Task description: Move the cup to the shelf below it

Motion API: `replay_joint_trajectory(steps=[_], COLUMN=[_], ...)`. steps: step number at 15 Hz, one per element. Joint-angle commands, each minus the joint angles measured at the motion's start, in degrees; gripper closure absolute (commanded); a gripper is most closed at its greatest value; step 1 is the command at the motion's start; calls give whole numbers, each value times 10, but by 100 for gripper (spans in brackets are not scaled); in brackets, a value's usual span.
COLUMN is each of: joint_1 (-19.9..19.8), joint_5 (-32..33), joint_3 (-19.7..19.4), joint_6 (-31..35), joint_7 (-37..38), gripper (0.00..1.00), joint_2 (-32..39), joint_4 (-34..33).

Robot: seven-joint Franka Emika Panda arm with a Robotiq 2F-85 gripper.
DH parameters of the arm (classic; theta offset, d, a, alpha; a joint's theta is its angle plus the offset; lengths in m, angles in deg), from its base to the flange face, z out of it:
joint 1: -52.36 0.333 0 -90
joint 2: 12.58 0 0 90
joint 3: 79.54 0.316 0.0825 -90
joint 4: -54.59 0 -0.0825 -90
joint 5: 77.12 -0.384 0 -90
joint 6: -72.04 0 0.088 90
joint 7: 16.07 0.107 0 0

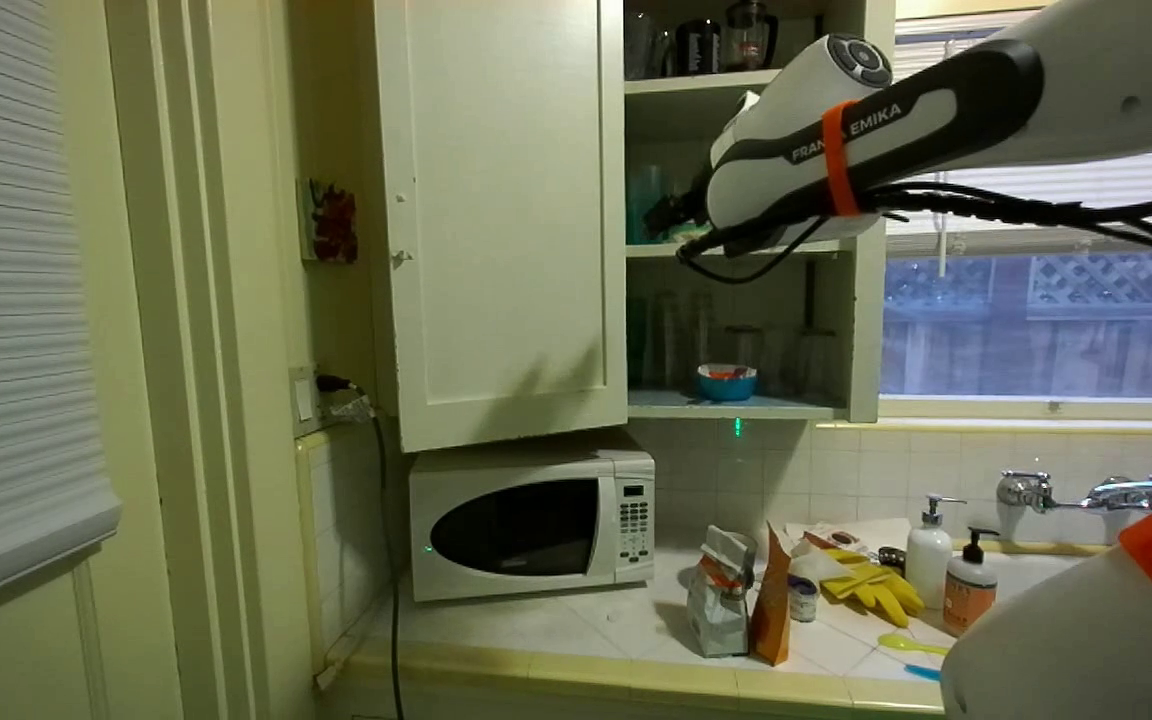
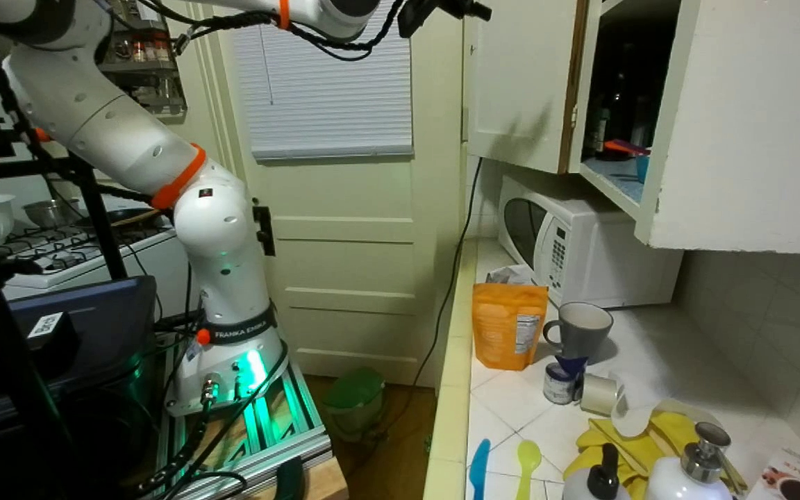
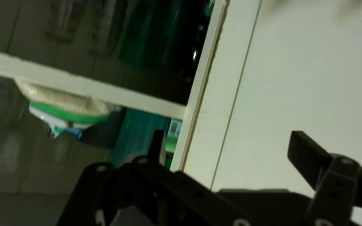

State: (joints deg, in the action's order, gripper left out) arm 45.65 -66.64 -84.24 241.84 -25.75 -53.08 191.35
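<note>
A teal cup [image 1: 648,190] stands on the middle board of the wall cupboard, close to the open door. It also shows in the wrist view [image 3: 137,128], which is upside down and tilted. My gripper [image 1: 671,213] is in front of that middle compartment, partly overlapping the cup in this exterior view. In the wrist view my gripper [image 3: 228,141] is open and empty, with one finger in front of the cup's area and the other in front of the door. The shelf, the lowest white board [image 1: 786,408], shows in both exterior views [image 2: 619,184].
The open cupboard door [image 1: 506,220] is beside the gripper. A blue bowl [image 1: 726,384] and several glasses stand on the lowest board. A green-banded bag [image 3: 68,110] stands on the middle board [image 3: 74,89]. A microwave [image 1: 536,530] is below.
</note>
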Motion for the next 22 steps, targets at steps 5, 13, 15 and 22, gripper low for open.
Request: replay_joint_trajectory(steps=[5,13,15,22], joint_1=[-68,-3,-5,-31], joint_5=[-3,2,8,-2], joint_3=[23,-58,-69,-79], joint_6=[95,147,190,224], joint_7=[40,-28,-38,-25], gripper=[0,0,0,0], joint_2=[61,71,94,132], joint_4=[-44,-48,-51,-64])
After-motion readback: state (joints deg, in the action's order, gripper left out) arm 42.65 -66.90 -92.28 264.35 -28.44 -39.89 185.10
